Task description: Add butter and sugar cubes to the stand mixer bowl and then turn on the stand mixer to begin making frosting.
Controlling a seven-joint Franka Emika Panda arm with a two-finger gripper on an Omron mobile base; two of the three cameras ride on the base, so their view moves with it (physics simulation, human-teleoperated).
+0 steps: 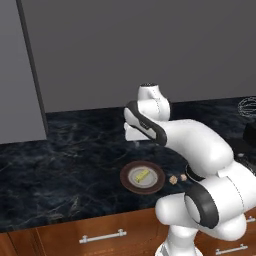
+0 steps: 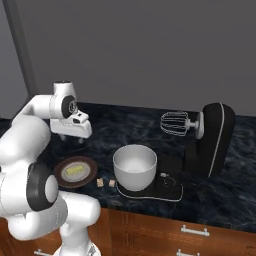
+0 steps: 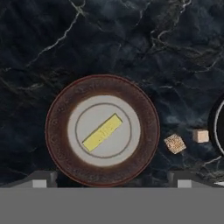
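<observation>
Tool (image 3: 112, 181) released, jaws wide, hovering above the plate (image 3: 57, 131). Butter (image 3: 102, 132) lies diagonally on the plate. Sugar cubes (image 3: 175, 143) sit on the counter (image 3: 131, 39) between plate and bowl (image 2: 134, 166).

Stand mixer (image 1: 248, 120) cut by edge

Glossy black marble counter (image 3: 131, 39) (white-veined), matt brown-rimmed plate (image 3: 57, 131), wooden drawers (image 1: 75, 232), wire whisk (image 2: 173, 122)
</observation>
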